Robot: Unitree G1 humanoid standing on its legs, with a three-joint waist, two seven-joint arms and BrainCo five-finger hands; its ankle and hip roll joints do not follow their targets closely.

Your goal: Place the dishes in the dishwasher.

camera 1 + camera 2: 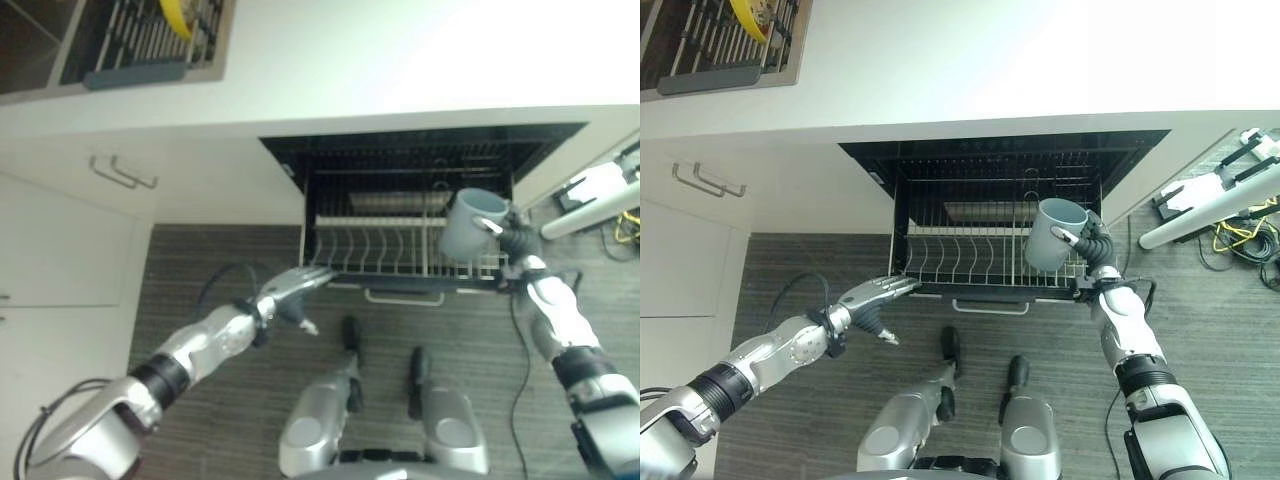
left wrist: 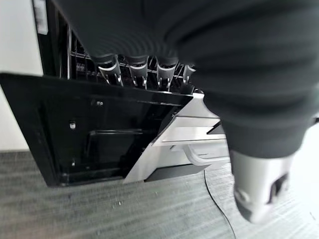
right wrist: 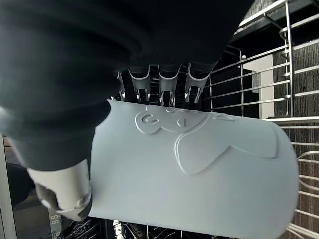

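**Left eye view: a cup held over the pulled-out dishwasher rack**

The left eye view looks down on an open dishwasher [image 1: 420, 160] set under a white counter [image 1: 400, 60]. Its wire rack [image 1: 390, 250] is pulled out over the grey floor. The rack's front rows of prongs look bare, though something pale sits further back and cannot be made out.

The robot's right hand [image 1: 1092, 243] holds a pale blue cup [image 1: 470, 222] above the right part of the rack. In the right wrist view, the fingers [image 3: 164, 84] curl over the cup's side and the thumb presses from below, so the hand is clamped on the cup. The cup is not yet set down; it hangs just above the prongs, tilted.

The left hand [image 1: 295, 285] reaches to the rack's front left corner. Its fingers are straight and spread, resting on the rack's front edge in the left wrist view.

At the upper left, a sink [image 1: 130, 45] holds a drying rack with a yellow dish [image 1: 178, 18]. Judging from this, the task seems to be at an early stage, with at least the cup and the yellow dish left to load.
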